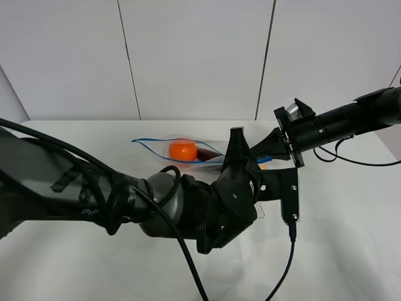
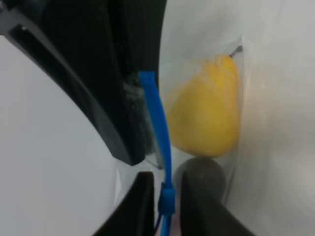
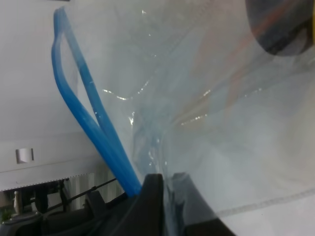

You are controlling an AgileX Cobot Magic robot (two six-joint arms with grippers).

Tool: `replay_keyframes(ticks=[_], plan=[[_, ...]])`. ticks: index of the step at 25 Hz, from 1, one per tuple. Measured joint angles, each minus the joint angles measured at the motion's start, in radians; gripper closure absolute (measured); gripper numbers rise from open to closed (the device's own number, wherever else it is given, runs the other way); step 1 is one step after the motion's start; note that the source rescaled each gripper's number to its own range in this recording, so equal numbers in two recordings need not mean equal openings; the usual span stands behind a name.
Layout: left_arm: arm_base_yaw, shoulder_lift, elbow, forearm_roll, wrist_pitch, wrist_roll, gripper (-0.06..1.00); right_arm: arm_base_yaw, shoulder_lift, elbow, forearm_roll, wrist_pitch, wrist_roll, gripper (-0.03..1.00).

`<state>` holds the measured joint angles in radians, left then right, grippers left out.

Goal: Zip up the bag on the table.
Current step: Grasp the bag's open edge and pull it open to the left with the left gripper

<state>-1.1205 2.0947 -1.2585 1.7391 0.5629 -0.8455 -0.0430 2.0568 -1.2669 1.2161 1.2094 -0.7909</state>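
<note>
The bag [image 1: 188,150] lies on the white table [image 1: 351,238], clear, with an orange [image 1: 183,149] inside. Its blue zip strip [image 1: 150,148] gapes open at the left end. My left gripper [image 1: 238,150] is shut on the zip strip [image 2: 158,123], its fingertips [image 2: 142,206] pinching a blue slider [image 2: 166,200]. The yellow fruit [image 2: 206,118] and the dark eggplant [image 2: 204,173] lie just beyond it. My right gripper [image 1: 268,154] is shut on the bag's edge near the strip's end. In the right wrist view [image 3: 165,196] the strip [image 3: 78,98] runs away from it, parted in two.
My left arm [image 1: 125,200] fills the front left of the exterior view and hides the bag's near side. A black cable [image 1: 285,269] hangs from its wrist bracket [image 1: 289,194]. A white panelled wall [image 1: 194,56] stands behind the table's far edge.
</note>
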Motion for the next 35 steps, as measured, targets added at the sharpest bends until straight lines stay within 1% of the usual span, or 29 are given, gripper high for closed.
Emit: replay_keyframes(ticks=[2,3,10,16,22,28,32,35], plan=[[0.000,0.000,0.000,0.000,0.000,0.000,0.93,0.000,0.000,0.000,0.000,0.000,0.000,0.97],[0.000,0.000,0.000,0.000,0.000,0.001,0.94,0.000,0.000,0.000,0.000,0.000,0.000,0.97],[0.000,0.000,0.000,0.000,0.005,0.030,0.94,0.000,0.000,0.000,0.000,0.000,0.000,0.97],[0.000,0.000,0.000,-0.018,0.052,0.075,0.94,0.000,0.000,0.000,0.005,0.000,0.000,0.97],[0.000,0.000,0.002,-0.027,0.095,0.094,0.94,0.005,0.000,0.000,0.011,-0.002,-0.002,0.97],[0.000,0.000,0.003,-0.053,0.125,0.121,0.94,0.005,0.000,0.000,0.006,-0.002,-0.003,0.97],[0.002,-0.009,0.009,-0.055,0.129,0.125,0.94,0.005,0.000,0.000,0.005,0.000,-0.003,0.97],[0.019,-0.017,0.024,-0.054,0.130,0.131,0.94,0.005,0.000,0.000,0.006,0.000,-0.003,0.97]])
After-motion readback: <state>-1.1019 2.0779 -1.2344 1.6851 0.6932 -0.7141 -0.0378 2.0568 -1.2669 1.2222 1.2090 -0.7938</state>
